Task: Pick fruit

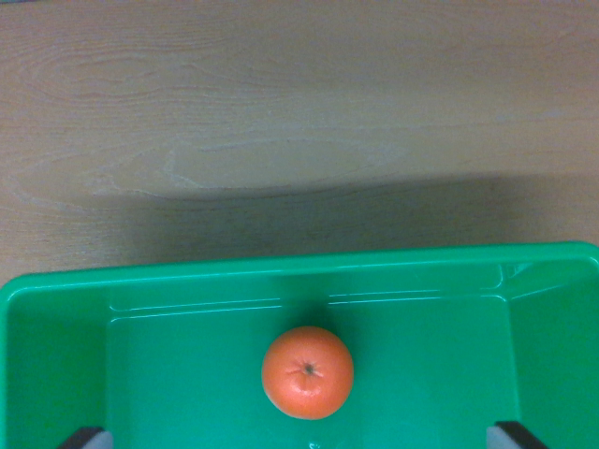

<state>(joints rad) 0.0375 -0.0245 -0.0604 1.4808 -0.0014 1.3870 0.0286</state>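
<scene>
Wooden tabletop (281, 112) is noted across the upper field. Below it, a green bin (56, 290) is seen, one gripper fingertip (84, 438) at its lower left. An orange (308, 372) is placed stem-up near centre, between both tips; the jaws are judged spread, presumably for descent.

A round bright-orange fruit (308, 372) with a small brownish stem mark, a glossy green plastic tub (187, 281), and a pale wood-grain bench (281, 112) with wavy streaks.

No legible text or labels anywhere.
</scene>
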